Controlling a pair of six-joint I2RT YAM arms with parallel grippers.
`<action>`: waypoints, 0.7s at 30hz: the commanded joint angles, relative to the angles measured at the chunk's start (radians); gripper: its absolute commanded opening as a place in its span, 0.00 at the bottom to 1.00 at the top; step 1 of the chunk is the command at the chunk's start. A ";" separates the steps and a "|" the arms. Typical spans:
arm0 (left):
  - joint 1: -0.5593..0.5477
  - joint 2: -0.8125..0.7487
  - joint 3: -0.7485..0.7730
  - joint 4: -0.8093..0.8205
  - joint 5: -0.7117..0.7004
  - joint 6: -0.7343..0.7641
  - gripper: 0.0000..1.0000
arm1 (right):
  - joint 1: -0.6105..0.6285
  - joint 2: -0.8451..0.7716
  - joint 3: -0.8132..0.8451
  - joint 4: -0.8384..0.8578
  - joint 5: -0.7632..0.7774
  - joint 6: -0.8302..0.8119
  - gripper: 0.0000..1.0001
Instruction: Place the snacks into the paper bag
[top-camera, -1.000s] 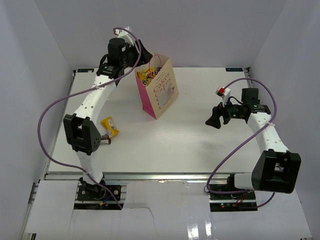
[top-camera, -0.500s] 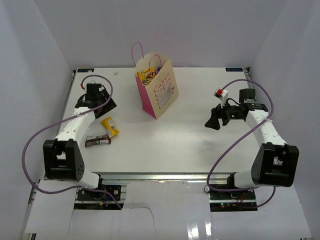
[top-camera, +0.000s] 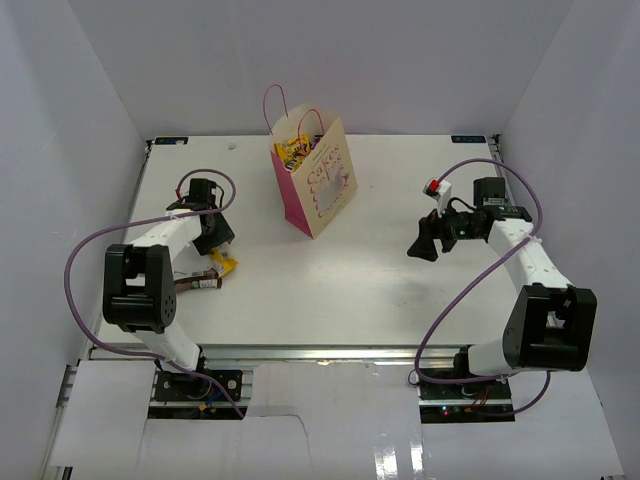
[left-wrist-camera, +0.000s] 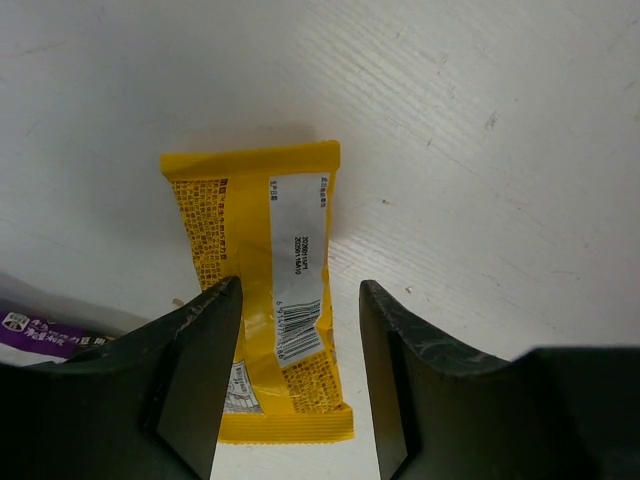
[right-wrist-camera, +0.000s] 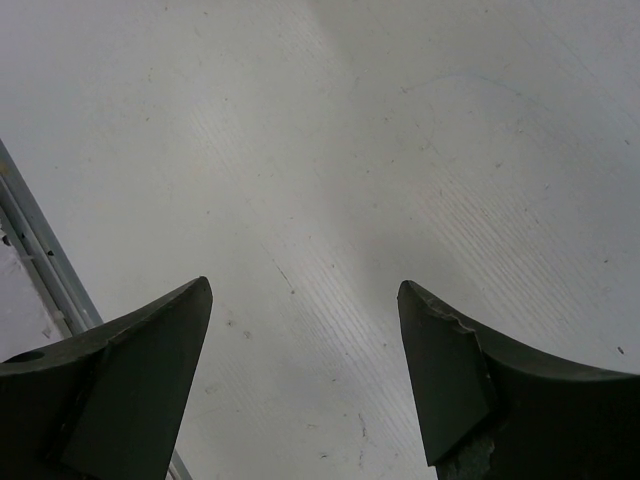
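The yellow packet (left-wrist-camera: 250, 230) lies flat on the table (top-camera: 380, 290) on my left side, well apart from the paper bag (top-camera: 325, 190). It looks light, soft and slick (a crinkly film wrapper). I judge a pinch across its narrow middle safest, since the sealed ends would likely flex and slip. My left gripper (left-wrist-camera: 297, 330) hangs right over it, jaws spread to straddle its width and not yet pinching. Just beside it lie two dark bars (top-camera: 197, 283), equally thin. So I count three snacks on the table and one bag standing upright, with yellow wrappers (top-camera: 295, 152) at its mouth, too bunched to count. My right gripper (top-camera: 425, 240) hovers over bare table, fingers wide apart, holding nothing.
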 joint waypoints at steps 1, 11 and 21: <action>0.003 -0.015 0.016 -0.046 -0.048 -0.013 0.61 | 0.016 0.007 0.045 -0.027 -0.008 -0.010 0.80; 0.003 -0.009 -0.024 -0.077 -0.042 0.002 0.64 | 0.104 0.039 0.110 -0.049 -0.005 -0.013 0.80; 0.003 0.036 -0.034 -0.080 -0.027 -0.001 0.34 | 0.132 0.022 0.156 -0.092 -0.046 -0.065 0.80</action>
